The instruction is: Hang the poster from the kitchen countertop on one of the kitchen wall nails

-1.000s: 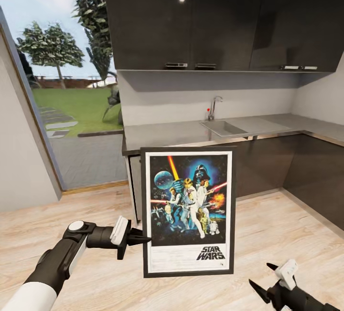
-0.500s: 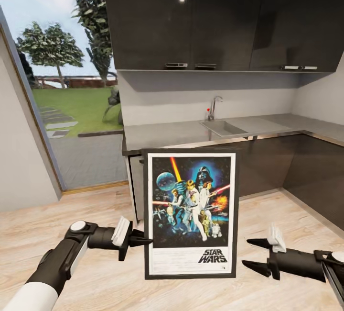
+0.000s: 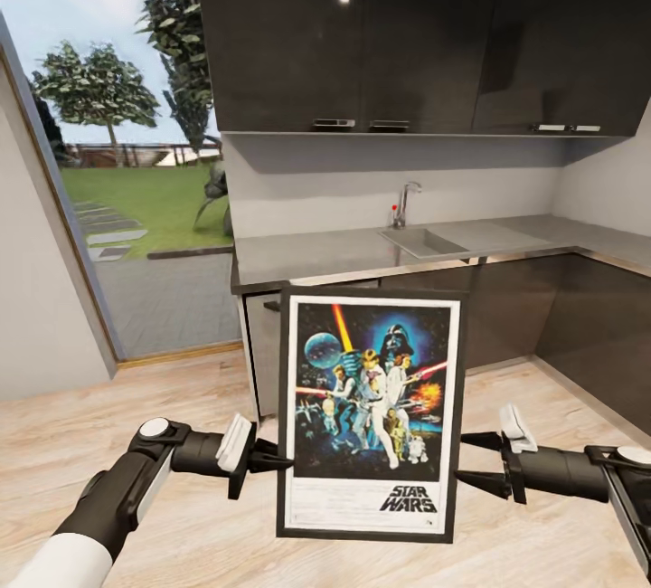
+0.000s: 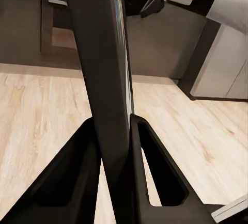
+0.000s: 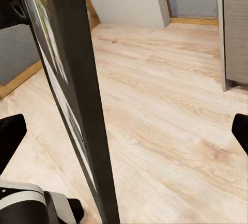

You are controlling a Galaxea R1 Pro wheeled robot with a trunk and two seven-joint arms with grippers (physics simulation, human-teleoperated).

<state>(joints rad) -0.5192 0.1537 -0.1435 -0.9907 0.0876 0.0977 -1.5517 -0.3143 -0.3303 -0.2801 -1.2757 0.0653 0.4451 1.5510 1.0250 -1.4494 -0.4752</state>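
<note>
Poster (image 3: 372, 414) upright in mid-air before the countertop (image 3: 362, 253) — left gripper (image 3: 271, 459) clamped on its left edge, right gripper (image 3: 479, 462) spread wide at the right edge. I'd close the right squarely on the frame — keeps it from swinging.

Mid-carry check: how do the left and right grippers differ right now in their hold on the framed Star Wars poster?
The left gripper is shut on the black-framed Star Wars poster's left edge; the right gripper is open at its right edge. In the left wrist view the fingers clamp the frame; in the right wrist view the frame stands between spread fingertips. Both point inward at similar height.
</note>
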